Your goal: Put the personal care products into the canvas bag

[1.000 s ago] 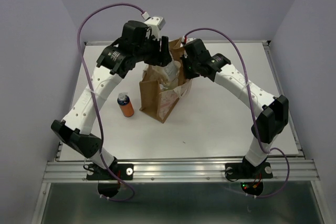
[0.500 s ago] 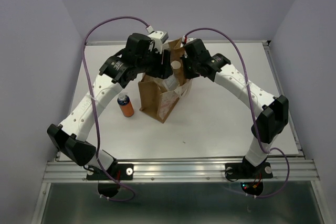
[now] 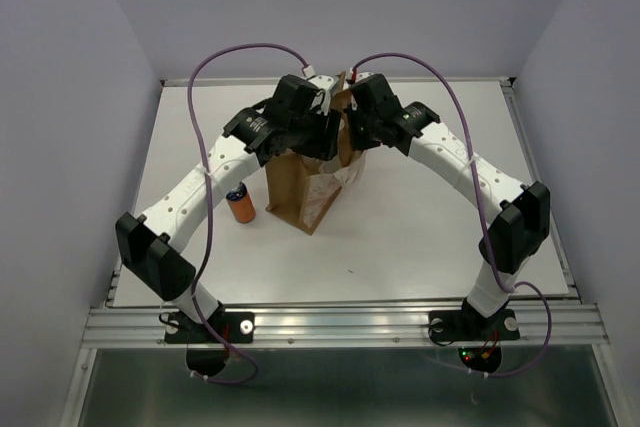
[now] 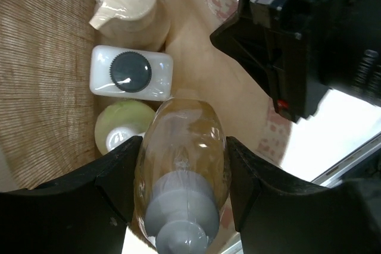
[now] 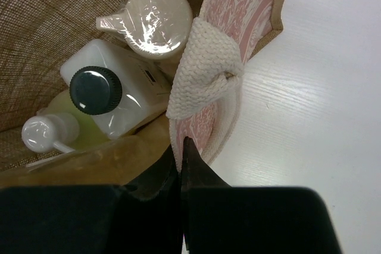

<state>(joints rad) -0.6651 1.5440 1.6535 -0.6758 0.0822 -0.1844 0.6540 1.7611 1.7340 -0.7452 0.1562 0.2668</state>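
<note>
1. The left gripper (image 4: 181, 147) has its jaws partly closed around the body of the amber bottle (image 4: 184, 117). The bottle hangs right over the mouth of the canvas bag (image 3: 296, 187).
2. That bottle looks glossy, rounded and rigid, so I'd judge it light but slippery. The broad middle is the sensible hold, not the narrower cap.
3. The right gripper (image 5: 180, 157) has its jaws pinched fully shut on the bag's rim, beside the white woven handle (image 5: 205, 69). The bag's walls are soft weave (they'd likely sag inward without that pinch).
4. Down inside sit the beige bottle (image 5: 156, 19), the translucent white bottle (image 5: 119, 102) with its black cap, and the yellow-green bottle (image 5: 50, 132), packed close together.
5. The orange bottle (image 3: 240, 205) stands on the tabletop (image 3: 420, 217) just left of the bag. Its round body, below the cap, looks the best place to grasp.
</note>
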